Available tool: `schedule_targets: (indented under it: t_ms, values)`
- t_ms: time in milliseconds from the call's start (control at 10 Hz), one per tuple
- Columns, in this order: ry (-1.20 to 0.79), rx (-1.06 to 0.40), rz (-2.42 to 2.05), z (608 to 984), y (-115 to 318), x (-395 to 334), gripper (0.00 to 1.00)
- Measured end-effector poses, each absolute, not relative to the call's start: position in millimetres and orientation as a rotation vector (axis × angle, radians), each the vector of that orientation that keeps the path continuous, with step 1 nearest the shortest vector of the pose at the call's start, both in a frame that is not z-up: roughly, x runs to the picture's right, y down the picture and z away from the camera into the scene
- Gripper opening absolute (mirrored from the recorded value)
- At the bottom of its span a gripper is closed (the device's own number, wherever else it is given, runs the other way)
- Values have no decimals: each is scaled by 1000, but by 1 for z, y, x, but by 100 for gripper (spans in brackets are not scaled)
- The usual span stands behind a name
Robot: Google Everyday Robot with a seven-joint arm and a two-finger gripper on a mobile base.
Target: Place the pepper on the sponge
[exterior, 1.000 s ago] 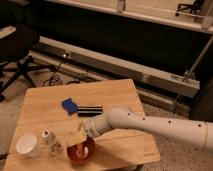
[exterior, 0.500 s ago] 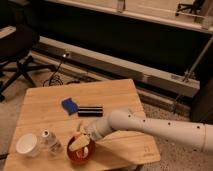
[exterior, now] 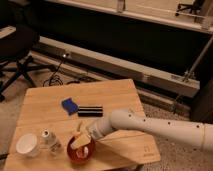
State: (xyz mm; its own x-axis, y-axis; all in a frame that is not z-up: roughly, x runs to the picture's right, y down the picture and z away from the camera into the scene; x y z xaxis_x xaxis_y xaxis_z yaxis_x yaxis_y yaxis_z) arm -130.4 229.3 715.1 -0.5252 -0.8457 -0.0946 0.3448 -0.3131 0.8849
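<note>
The blue sponge (exterior: 69, 105) lies flat on the wooden table (exterior: 125, 95), left of centre. My gripper (exterior: 80, 140) is at the table's near edge, reaching down into the round orange-red bowl (exterior: 81, 153), well in front of the sponge. The white arm (exterior: 150, 127) comes in from the right. I cannot make out the pepper; the gripper covers part of the bowl's inside.
A black cylindrical bar (exterior: 90, 110) lies just right of the sponge. A white cup (exterior: 27, 145) and a small clear bottle (exterior: 50, 142) stand at the near left. A black office chair (exterior: 17, 55) stands off the table's far left, and a long metal rail (exterior: 125, 70) runs behind.
The gripper stays at the bowl, with only a slight shift of the arm. The sponge and the bar have not moved.
</note>
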Motion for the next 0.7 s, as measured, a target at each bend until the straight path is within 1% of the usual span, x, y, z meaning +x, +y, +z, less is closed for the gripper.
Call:
schedule_targets:
  t_ms: [200, 300, 400, 500, 700]
  values:
    - [-1121, 727, -1897, 716, 232, -133, 80]
    - [-1128, 727, -1892, 716, 232, -134, 76]
    - [-1135, 727, -1885, 716, 232, -135, 67]
    - [-1137, 730, -1877, 717, 229, -137, 55]
    - [-1133, 742, -1871, 717, 221, -138, 37]
